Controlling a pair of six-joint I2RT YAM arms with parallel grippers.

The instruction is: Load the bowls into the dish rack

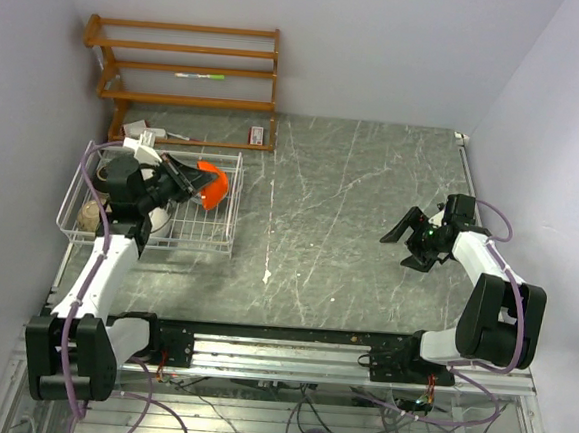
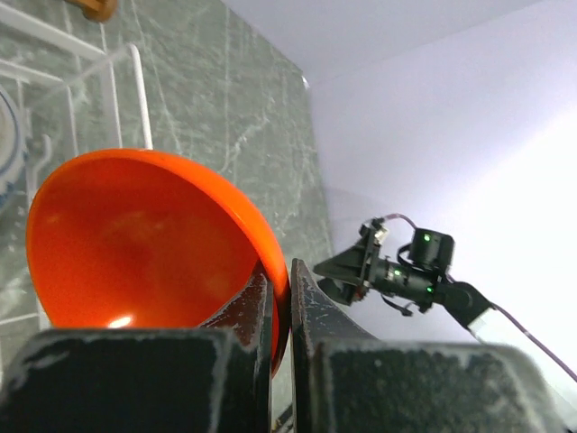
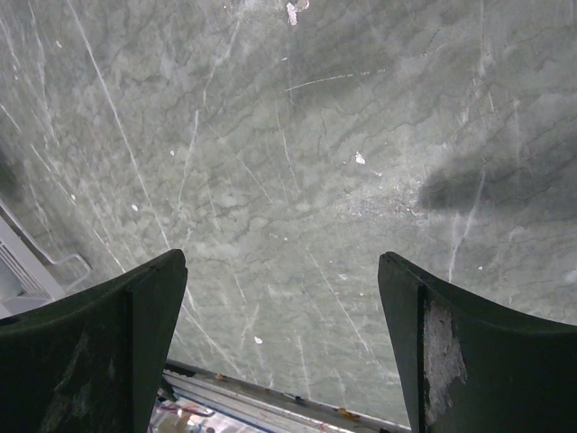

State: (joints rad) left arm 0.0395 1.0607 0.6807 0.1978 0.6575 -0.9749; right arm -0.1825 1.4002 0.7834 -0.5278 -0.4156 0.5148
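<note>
Marbled table (image 1: pixel 348 231), wooden shelf (image 1: pixel 186 68); left claw (image 2: pixel 281 289) tight on orange bowl (image 2: pixel 135 244), right claw (image 3: pixel 281 262) agape.

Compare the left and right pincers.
The left pincer is shut on the orange bowl at its rim; the right pincer is open and holds nothing. The left hangs over the rack, the right over the table. Both are dark and two-fingered.

Bright even light, soft shadows — near jaws blurred
</note>
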